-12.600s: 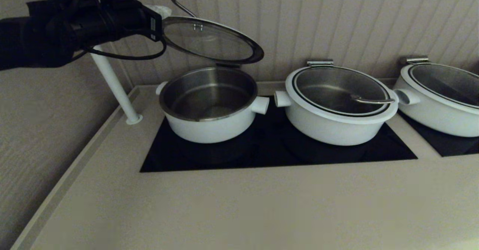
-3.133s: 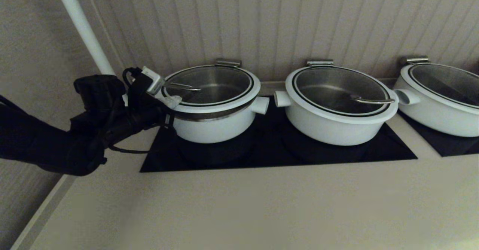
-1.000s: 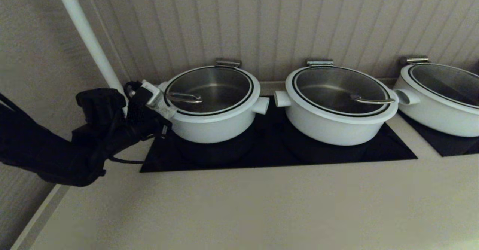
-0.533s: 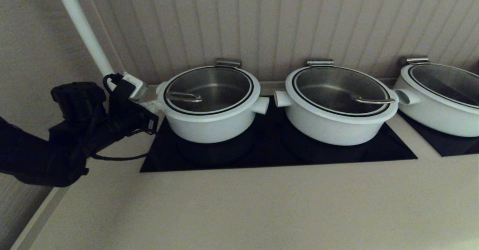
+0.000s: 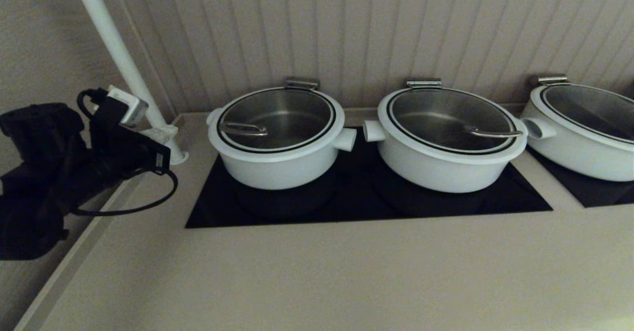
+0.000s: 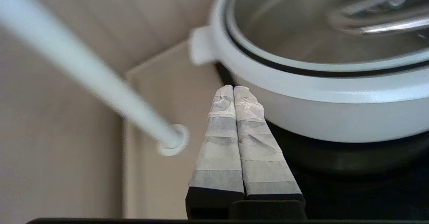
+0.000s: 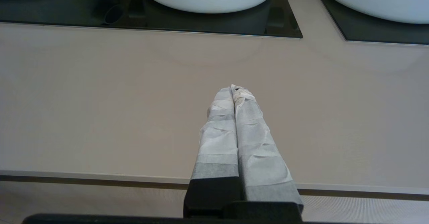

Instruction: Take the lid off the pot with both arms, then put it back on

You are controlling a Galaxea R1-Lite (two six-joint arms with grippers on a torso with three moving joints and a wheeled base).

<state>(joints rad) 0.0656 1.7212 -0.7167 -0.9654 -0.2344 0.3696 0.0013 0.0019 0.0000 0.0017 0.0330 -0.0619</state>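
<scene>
The pot point(image 5: 277, 165) stands at the left end of the black cooktop point(image 5: 356, 207), with the lid point(image 5: 277, 115) lying flat and closed on it and its wire handle toward the left. In the left wrist view the lid's white rim point(image 6: 301, 79) and the pot's wall point(image 6: 335, 120) show close by. My left gripper point(image 5: 159, 134) is off to the pot's left beside the pole base, shut and empty point(image 6: 233, 88). My right gripper point(image 7: 233, 88) is shut and empty, low over the bare counter near its front edge. It does not show in the head view.
A slanting white pole point(image 5: 124, 58) meets the counter at a base ring point(image 5: 176, 157) left of the pot. Two wider white pots point(image 5: 446, 167) point(image 5: 584, 142) with lids stand to the right. A ribbed wall rises behind them.
The lid, once held up by my left gripper, came down onto the pot. Over the last second my left arm drew back leftward, away from the pot's rim.
</scene>
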